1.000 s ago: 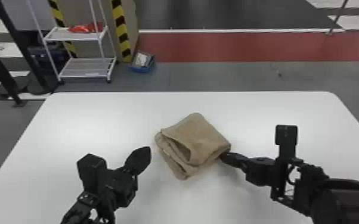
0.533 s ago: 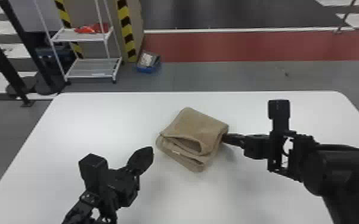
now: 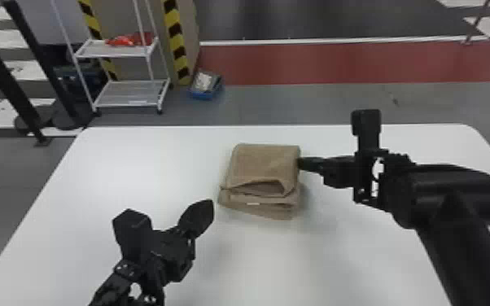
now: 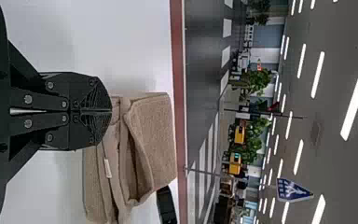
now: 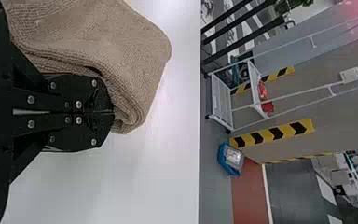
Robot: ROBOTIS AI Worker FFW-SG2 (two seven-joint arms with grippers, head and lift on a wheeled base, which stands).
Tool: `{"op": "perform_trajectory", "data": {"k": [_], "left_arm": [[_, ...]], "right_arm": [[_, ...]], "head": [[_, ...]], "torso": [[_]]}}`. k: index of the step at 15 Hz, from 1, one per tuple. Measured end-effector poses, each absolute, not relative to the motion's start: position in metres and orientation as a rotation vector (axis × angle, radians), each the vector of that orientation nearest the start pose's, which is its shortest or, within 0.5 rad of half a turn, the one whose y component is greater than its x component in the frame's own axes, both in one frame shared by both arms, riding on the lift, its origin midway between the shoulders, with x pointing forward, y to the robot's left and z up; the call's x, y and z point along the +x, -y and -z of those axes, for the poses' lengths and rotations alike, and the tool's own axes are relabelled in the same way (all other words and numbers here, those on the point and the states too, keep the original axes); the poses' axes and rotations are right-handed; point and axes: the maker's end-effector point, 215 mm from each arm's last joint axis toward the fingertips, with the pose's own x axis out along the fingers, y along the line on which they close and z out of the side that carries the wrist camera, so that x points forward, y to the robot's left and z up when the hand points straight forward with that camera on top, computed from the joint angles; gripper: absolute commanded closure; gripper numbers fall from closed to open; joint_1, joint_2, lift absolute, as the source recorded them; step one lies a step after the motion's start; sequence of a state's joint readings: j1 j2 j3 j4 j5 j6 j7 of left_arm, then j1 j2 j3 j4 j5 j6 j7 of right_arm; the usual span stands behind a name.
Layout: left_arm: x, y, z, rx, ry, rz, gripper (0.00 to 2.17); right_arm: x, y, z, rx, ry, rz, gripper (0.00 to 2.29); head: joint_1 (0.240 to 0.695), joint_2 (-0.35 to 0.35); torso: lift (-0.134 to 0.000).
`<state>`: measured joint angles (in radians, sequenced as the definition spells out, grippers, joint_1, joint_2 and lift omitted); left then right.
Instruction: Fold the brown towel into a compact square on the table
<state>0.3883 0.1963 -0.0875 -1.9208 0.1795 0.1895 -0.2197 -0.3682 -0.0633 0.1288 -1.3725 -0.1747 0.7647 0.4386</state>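
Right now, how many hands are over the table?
2. The left hand is by the near left corner of the towel; the right hand is at its right edge.

Rough, ribbed, matt cloth is shown by the towel [image 3: 264,162]; a smooth, softly glossy surface is presented by the table [image 3: 142,171], painted metal by the rack [image 3: 130,94]

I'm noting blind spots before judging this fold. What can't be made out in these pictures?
- Underside of the folded brown towel: head view, hidden by its own upper layers.
- Any print on the small white tag: left wrist view, too small.
- Rest of the black left arm: head view, cut off by the bottom edge.
- What the red item is: head view, too small.
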Motion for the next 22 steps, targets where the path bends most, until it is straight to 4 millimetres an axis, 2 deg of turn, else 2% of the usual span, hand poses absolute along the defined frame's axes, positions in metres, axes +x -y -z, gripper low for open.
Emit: {"op": "perform_trajectory", "data": {"k": [3,5,6,9,11,13,15,19,20,22], "left_arm": [[0.453,-0.162,0.419,-0.041,-0.253,0.365,2.11],[0.453,-0.161,0.42,-0.042,-0.254,0.364,2.11],[0.455,-0.16,0.421,-0.042,-0.253,0.365,2.11],[0.46,-0.159,0.422,-0.042,-0.254,0.367,2.11],[0.463,-0.155,0.422,-0.043,-0.251,0.373,2.11],[0.465,-0.153,0.417,-0.042,-0.232,0.377,2.11],[0.467,-0.155,0.411,-0.038,-0.206,0.377,2.11],[0.47,-0.162,0.404,-0.039,-0.163,0.36,2.11],[0.472,-0.163,0.401,-0.041,-0.154,0.354,2.11],[0.475,-0.162,0.397,-0.045,-0.142,0.351,2.11]], "right_arm": [[0.634,0.072,0.403,0.117,-0.567,-0.599,2.24],[0.632,0.07,0.404,0.119,-0.574,-0.615,2.24],[0.628,0.073,0.41,0.135,-0.583,-0.617,2.23],[0.618,0.102,0.425,0.202,-0.596,-0.594,2.23],[0.606,0.133,0.431,0.242,-0.587,-0.556,2.23],[0.597,0.165,0.421,0.242,-0.537,-0.51,2.23],[0.583,0.207,0.411,0.206,-0.463,-0.453,2.23],[0.534,0.291,0.399,0.165,-0.337,-0.33,2.23],[0.52,0.307,0.394,0.156,-0.308,-0.307,2.23],[0.505,0.32,0.386,0.149,-0.263,-0.289,2.23]], "head": [[0.695,0.088],[0.695,0.093],[0.695,0.091],[0.695,0.062],[0.695,0.037],[0.695,-0.012],[0.695,-0.045],[0.695,-0.139],[0.695,-0.152],[0.695,-0.174]], "torso": [[-0.123],[-0.123],[-0.123],[-0.123],[-0.123],[-0.123],[-0.123],[-0.123],[-0.123],[-0.123]]}}
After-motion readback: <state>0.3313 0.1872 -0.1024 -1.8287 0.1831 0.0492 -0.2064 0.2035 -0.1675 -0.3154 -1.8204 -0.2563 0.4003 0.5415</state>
